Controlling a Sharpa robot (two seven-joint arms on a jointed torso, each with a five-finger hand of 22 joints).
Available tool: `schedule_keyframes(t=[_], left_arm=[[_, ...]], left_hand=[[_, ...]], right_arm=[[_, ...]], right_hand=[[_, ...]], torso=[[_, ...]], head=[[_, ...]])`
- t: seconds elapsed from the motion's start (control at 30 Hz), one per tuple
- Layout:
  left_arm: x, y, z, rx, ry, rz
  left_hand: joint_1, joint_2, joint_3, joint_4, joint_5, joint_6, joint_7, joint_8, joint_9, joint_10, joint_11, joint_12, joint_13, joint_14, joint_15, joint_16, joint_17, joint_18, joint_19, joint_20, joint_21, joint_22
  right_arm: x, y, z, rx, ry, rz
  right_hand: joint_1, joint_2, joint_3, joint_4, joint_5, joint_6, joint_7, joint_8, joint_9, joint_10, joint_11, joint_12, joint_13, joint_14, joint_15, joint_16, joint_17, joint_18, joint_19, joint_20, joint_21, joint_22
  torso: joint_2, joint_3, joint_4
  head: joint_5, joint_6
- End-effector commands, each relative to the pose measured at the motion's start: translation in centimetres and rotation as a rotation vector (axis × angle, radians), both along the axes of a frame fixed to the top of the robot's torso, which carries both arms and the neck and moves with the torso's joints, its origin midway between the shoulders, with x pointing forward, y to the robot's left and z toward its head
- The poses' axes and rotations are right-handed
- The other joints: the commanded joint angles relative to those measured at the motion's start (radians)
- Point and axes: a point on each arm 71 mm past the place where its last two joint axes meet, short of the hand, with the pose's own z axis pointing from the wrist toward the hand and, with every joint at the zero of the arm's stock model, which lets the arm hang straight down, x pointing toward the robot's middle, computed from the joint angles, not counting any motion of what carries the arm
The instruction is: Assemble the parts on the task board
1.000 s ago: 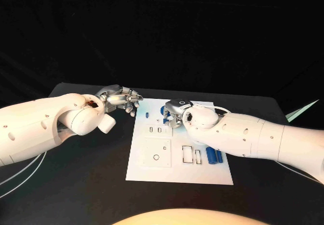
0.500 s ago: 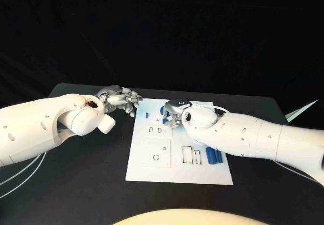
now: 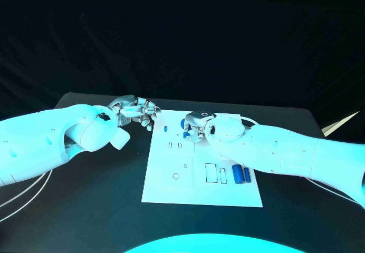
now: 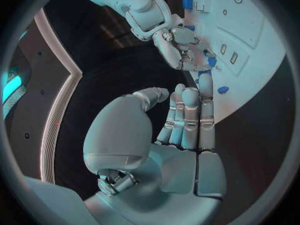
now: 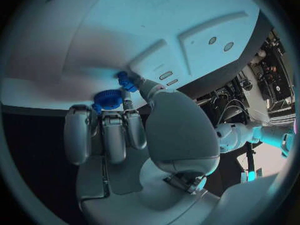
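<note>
The fingers of the right hand seem to pinch a small blue part at their tips, just over the far end of the task board, and a blue toothed wheel stands on the board right beside them. The other fingers of this hand are curled down toward the palm. The left hand hovers at the far left corner of the board; its fingers are held straight and close together, they grasp nothing, and one fingertip reaches near a small blue piece that lies loose at the board's edge. Going outward, two blue cylinders lie side by side near the right edge of the board, next to two narrow rectangular slots which look unfilled. The raised plate with a round hole also looks unoccupied. The board rests in the middle of the black bench. As a judgement, the assembly is at an early stage: perhaps one part is now being placed at the far end, and the cylinders and the loose piece still wait for their places.
</note>
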Motion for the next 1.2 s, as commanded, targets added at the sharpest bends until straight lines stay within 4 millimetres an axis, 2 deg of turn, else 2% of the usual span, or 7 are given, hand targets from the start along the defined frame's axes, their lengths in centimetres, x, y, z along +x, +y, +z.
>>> schedule_keyframes(t=[0.03,0.27,0.33,0.53,0.77,1.0,1.2], left_arm=[[0.0,-0.2,0.1,-0.002,-0.001,-0.007],[0.0,-0.2,0.1,-0.001,0.0,-0.007],[0.0,-0.2,0.1,-0.001,0.0,-0.007],[0.0,-0.1,0.1,0.0,-0.001,-0.006],[0.0,-0.1,0.1,0.002,-0.003,-0.004],[0.1,0.1,0.1,0.003,-0.011,0.004],[0.3,0.2,0.2,-0.002,-0.032,0.021]], left_hand=[[0.018,-0.006,-0.044,0.01,0.008,-0.012,0.006,0.015,-0.012,-0.016,0.001,-0.006,-0.01,-0.005,0.001,-0.015,-0.012,-0.002,0.012,0.005,-0.015,-0.012],[0.022,-0.005,-0.043,0.008,0.009,-0.012,0.006,0.016,-0.012,-0.016,0.001,-0.006,-0.011,-0.005,0.0,-0.015,-0.012,-0.002,0.013,0.005,-0.015,-0.012],[0.022,-0.005,-0.043,0.008,0.009,-0.012,0.006,0.016,-0.012,-0.016,0.001,-0.006,-0.011,-0.005,0.0,-0.015,-0.012,-0.002,0.013,0.005,-0.015,-0.012],[0.024,-0.005,-0.043,0.007,0.009,-0.012,0.006,0.016,-0.012,-0.017,0.0,-0.006,-0.012,-0.005,0.0,-0.015,-0.013,-0.002,0.013,0.005,-0.016,-0.012],[0.026,-0.004,-0.042,0.006,0.009,-0.011,0.006,0.017,-0.013,-0.017,0.0,-0.005,-0.012,-0.005,0.0,-0.015,-0.013,-0.002,0.014,0.005,-0.016,-0.013],[0.026,-0.004,-0.042,0.006,0.009,-0.011,0.006,0.017,-0.013,-0.017,0.0,-0.005,-0.012,-0.005,0.0,-0.015,-0.013,-0.002,0.014,0.005,-0.016,-0.013],[0.032,-0.003,-0.041,0.003,0.01,-0.01,0.006,0.018,-0.014,-0.014,0.0,-0.003,-0.014,-0.002,-0.001,-0.012,-0.011,-0.002,0.016,0.004,-0.016,-0.013]], right_arm=[[-0.3,0.1,-0.7,-0.01,0.023,0.009],[-0.3,0.1,-0.7,-0.009,0.027,0.012],[-0.3,0.2,-0.7,-0.006,0.021,0.011],[-0.4,0.3,-0.4,0.016,-0.014,0.012],[-0.5,0.4,0.1,0.057,-0.063,0.008],[-0.7,0.4,0.7,0.117,-0.11,0.006],[-1.0,0.1,1.0,0.157,-0.128,0.007]], right_hand=[[-0.041,-0.026,-0.042,0.013,-0.004,-0.005,0.001,-0.01,0.007,0.058,0.002,0.006,0.178,0.113,0.004,0.014,0.275,-0.03,0.015,0.006,0.003,0.129],[-0.039,-0.019,-0.043,0.015,-0.003,0.001,-0.001,-0.007,0.009,0.061,0.001,0.01,0.181,0.113,0.004,0.014,0.275,-0.03,0.017,0.006,0.005,0.133],[-0.022,0.003,-0.029,0.011,-0.002,0.021,-0.006,0.002,0.014,0.066,-0.004,0.017,0.189,0.113,0.0,0.014,0.275,-0.033,0.023,0.004,0.014,0.141],[-0.001,0.045,0.032,-0.005,-0.003,0.067,-0.026,0.023,0.025,0.082,-0.022,0.038,0.211,0.113,-0.014,0.014,0.275,-0.039,0.041,-0.008,0.039,0.165],[-0.017,0.048,0.05,-0.008,-0.005,0.082,-0.033,0.031,0.031,0.091,-0.028,0.052,0.224,0.113,-0.021,0.014,0.275,-0.044,0.054,-0.015,0.057,0.182],[-0.06,0.031,0.048,0.005,-0.006,0.083,-0.035,0.033,0.035,0.096,-0.031,0.059,0.232,0.113,-0.024,0.014,0.275,-0.048,0.062,-0.02,0.068,0.193],[-0.073,0.026,0.045,0.009,-0.006,0.081,-0.035,0.031,0.035,0.098,-0.031,0.06,0.234,0.113,-0.024,0.014,0.275,-0.049,0.065,-0.02,0.073,0.197]], torso=[[0.0,0.0003,-0.0002],[-0.001,-0.0003,-0.0002],[0.0,-0.0007,0.0004],[-0.001,-0.0002,0.0001],[-0.001,-0.0001,0.0006],[-0.002,0.0003,-0.0001],[-0.003,0.0012,-0.0009]], head=[[0.0,0.001],[0.0,0.001],[0.0,0.0],[0.0,0.001],[0.001,0.003],[0.0,0.005],[0.003,0.007]])
